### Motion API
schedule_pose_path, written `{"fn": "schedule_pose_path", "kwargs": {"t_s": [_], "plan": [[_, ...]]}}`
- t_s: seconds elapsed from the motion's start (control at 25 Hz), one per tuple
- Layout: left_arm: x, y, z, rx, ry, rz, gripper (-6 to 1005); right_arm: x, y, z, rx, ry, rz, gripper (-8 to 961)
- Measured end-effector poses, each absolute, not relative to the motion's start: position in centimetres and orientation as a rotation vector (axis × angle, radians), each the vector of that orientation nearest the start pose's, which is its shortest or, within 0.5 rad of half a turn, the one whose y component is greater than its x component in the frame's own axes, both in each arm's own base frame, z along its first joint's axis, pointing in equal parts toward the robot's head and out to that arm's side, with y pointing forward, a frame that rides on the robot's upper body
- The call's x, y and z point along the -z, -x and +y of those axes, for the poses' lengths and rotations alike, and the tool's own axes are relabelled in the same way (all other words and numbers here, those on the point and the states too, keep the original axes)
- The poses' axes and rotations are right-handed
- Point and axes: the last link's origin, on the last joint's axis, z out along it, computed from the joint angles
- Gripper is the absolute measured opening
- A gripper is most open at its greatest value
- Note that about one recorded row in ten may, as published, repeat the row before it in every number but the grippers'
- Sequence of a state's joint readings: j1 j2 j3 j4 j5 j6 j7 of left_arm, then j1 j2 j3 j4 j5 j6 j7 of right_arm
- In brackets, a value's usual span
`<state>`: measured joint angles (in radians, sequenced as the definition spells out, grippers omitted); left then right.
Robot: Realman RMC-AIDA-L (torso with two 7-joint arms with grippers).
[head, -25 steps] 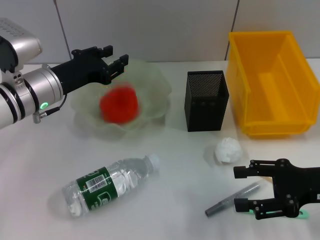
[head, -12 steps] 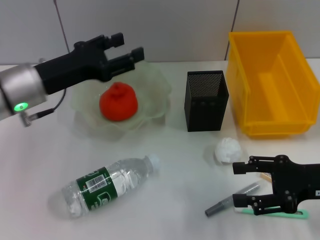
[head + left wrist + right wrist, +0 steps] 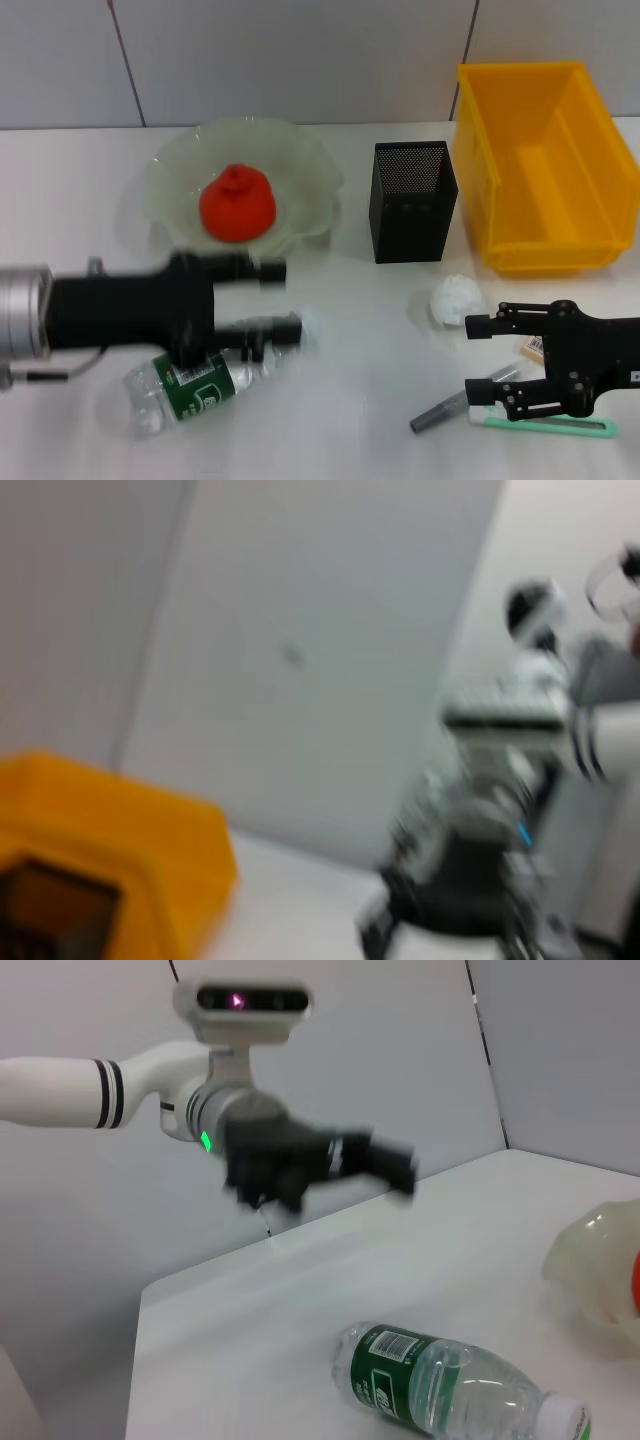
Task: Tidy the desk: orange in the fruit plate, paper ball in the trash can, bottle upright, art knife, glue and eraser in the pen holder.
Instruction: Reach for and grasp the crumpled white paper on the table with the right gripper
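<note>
Two grippers: both are showing over the white desk [image 3: 330,430], fingers spread apart, holding nothing.
Landmark: the black mesh pen holder [image 3: 413,200], a square upright box, is standing mid-desk.
Left gripper [image 3: 282,298]: it is hovering to the holder's left and nearer the robot, black fingers parted just above the bottle's neck.
Bottle [image 3: 200,385]: clear ribbed plastic with a green label, it is lying on its side, left of and nearer than the holder.
Orange [image 3: 237,206]: a rounded red-orange lump, it is sitting in the pale green wavy-rimmed fruit plate [image 3: 300,160], left of the holder.
Paper ball [image 3: 456,298]: crumpled and white, it is lying just nearer than the holder, slightly right.
Right gripper [image 3: 478,358]: it is hanging nearer than the paper ball, black fingers spread over a grey pen-like stick [image 3: 465,400].
Green flat strip [image 3: 545,426]: it is lying beneath that gripper.
Trash can [image 3: 540,160]: a smooth yellow plastic bin, it is standing right of the holder.
</note>
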<state>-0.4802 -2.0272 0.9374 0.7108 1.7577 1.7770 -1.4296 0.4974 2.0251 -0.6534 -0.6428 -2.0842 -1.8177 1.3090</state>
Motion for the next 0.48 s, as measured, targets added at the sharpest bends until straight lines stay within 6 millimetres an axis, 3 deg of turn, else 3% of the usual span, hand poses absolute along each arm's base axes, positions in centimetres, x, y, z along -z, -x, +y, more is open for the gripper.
{"fn": "schedule_pose_path", "kwargs": {"t_s": [0.2, 0.32, 0.44, 0.48], "plan": [[0.0, 23.7, 29.2, 0.873, 3.01, -0.481, 744, -2.0, -26.9, 29.5, -0.754, 2.925, 0.526, 732], [0.0, 23.7, 29.2, 0.873, 3.01, -0.481, 743, -3.2, -25.3, 30.6, -0.743, 2.923, 0.516, 731], [0.6, 23.9, 28.9, 0.879, 3.007, -0.44, 742, -5.1, -22.0, 32.8, -0.523, 2.983, 0.566, 730], [0.6, 23.9, 28.9, 0.879, 3.007, -0.44, 742, -6.1, -19.9, 34.2, -0.316, 3.008, 0.613, 729]]}}
